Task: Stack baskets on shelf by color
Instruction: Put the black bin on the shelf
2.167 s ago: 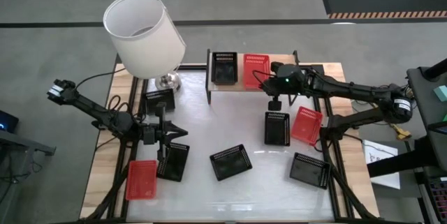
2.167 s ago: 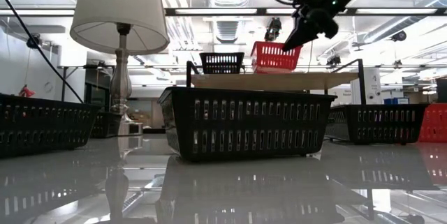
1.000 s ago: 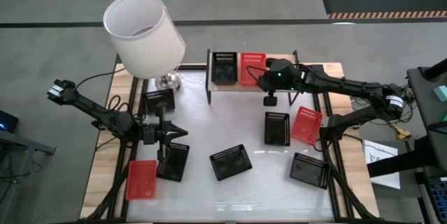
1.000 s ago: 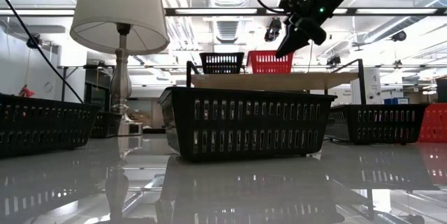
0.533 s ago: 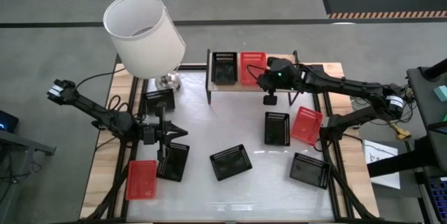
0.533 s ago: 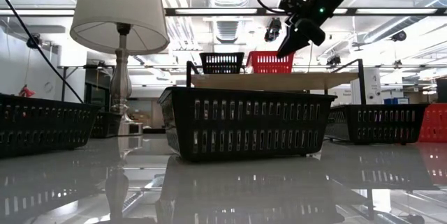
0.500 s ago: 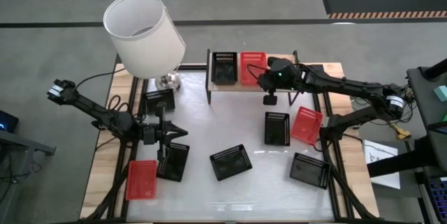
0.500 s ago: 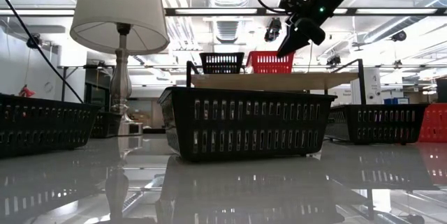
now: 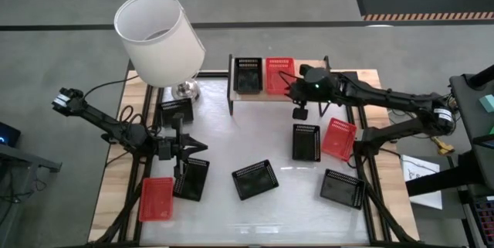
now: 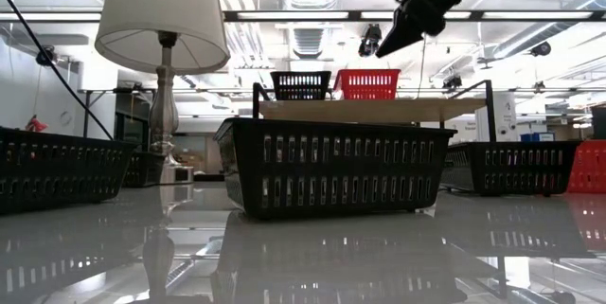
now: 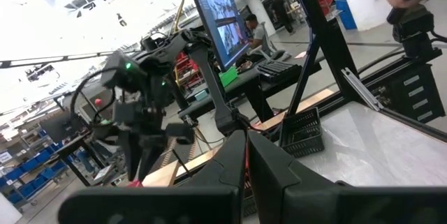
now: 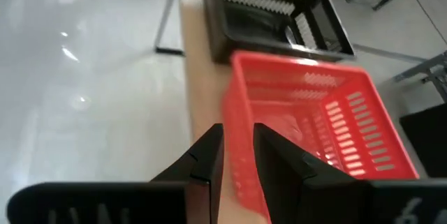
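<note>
On the light-wood shelf (image 9: 266, 96) (image 10: 369, 110) a black basket (image 9: 248, 75) (image 10: 301, 85) and a red basket (image 9: 280, 74) (image 10: 366, 84) stand side by side on their bases. My right gripper (image 9: 296, 87) (image 10: 388, 48) (image 12: 239, 158) hovers open just above the red basket's right end (image 12: 307, 112) and touches nothing. Several black baskets (image 9: 255, 178) (image 9: 306, 141) (image 9: 342, 188) (image 9: 191, 178) (image 9: 177, 110) and two red ones (image 9: 157, 198) (image 9: 339, 138) lie on the white table. My left gripper (image 9: 202, 147) (image 11: 246, 155) waits shut over the table's left side.
A lamp with a white shade (image 9: 158, 38) (image 10: 161, 20) stands at the table's far left corner, next to the shelf's left end. Black frame rails (image 9: 369, 178) run along the table's sides. A person sits at a screen (image 11: 255, 32) in the room beyond.
My right gripper has risen from the red basket's right rim and now hangs clear above it, shifted slightly toward the table's right edge. The red basket has stayed on the shelf beside the black one.
</note>
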